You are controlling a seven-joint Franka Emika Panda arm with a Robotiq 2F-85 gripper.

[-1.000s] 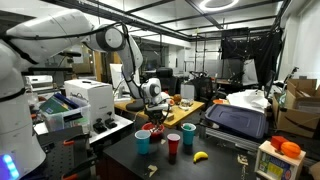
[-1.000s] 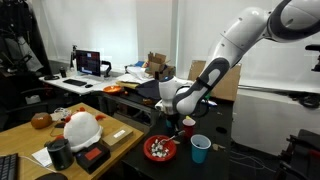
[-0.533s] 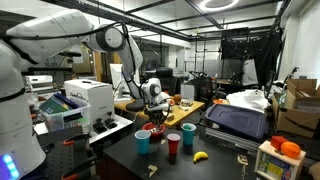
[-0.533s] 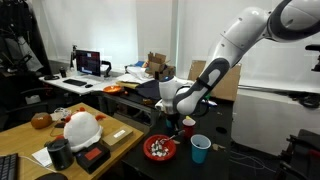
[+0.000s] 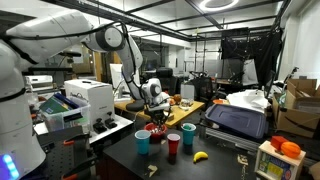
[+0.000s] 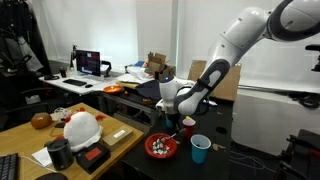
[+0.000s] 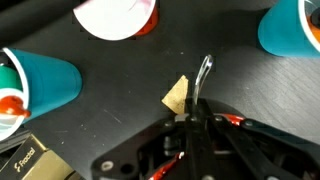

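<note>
Two teal cups (image 7: 45,85) flank the jaws' metal utensil (image 7: 203,78) (dark tabletop (image 7: 120,115) between).

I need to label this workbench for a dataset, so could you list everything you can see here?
metal utensil: one, silver, clamped in the gripper
tan piece: one, beside the utensil; contact unclear
blue cups: two, teal-blue, on the black table either side of the red cup
red cup: one, red, between the blue cups
red bowl: one, holding mixed bits, below the gripper
banana: one, yellow, near the cups
white plush toy: one, on the wooden desk
black table: one
arm: one, white
gripper: one, black, shut on the utensil
</note>
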